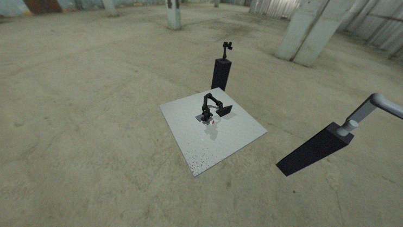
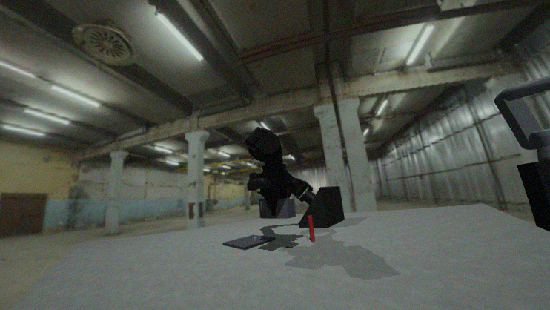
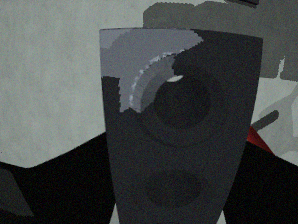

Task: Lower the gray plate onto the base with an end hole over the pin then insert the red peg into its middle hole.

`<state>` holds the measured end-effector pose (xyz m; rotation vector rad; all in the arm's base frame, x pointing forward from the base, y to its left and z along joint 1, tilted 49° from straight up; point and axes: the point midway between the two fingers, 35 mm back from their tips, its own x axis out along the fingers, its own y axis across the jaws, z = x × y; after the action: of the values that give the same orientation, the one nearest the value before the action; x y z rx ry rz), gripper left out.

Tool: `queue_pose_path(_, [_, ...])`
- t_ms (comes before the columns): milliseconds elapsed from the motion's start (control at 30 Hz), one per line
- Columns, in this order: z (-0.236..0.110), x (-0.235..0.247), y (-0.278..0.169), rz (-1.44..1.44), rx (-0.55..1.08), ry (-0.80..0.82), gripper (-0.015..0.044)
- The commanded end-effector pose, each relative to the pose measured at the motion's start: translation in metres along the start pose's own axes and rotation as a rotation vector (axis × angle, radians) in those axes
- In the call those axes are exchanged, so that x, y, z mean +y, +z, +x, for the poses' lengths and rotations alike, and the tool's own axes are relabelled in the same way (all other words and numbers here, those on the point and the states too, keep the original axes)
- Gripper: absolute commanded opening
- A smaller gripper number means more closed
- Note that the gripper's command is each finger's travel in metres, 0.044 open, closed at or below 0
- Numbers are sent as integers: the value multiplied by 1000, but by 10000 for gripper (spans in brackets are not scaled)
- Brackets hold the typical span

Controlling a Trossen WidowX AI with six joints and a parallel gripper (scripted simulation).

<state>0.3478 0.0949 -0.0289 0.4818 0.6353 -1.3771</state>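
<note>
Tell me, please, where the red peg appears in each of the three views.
Top: red peg, a fleck near centre, right of the arm.
Exterior: peg upright, just right of centre.
Wrist: a red sliver at the right, beside the gray plate.
Landmark: the flat dark base, left of the peg; top edge in wrist.
</note>
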Motion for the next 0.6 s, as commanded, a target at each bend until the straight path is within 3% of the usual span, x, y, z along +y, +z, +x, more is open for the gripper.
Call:
queue_pose_path(0, [-15, -1, -1, 4, 6, -1, 0])
queue_pose_path(333, [-44, -7, 1, 5, 1, -2, 0])
queue_pose_path(567, [-39, -4, 13, -13, 7, -1, 0])
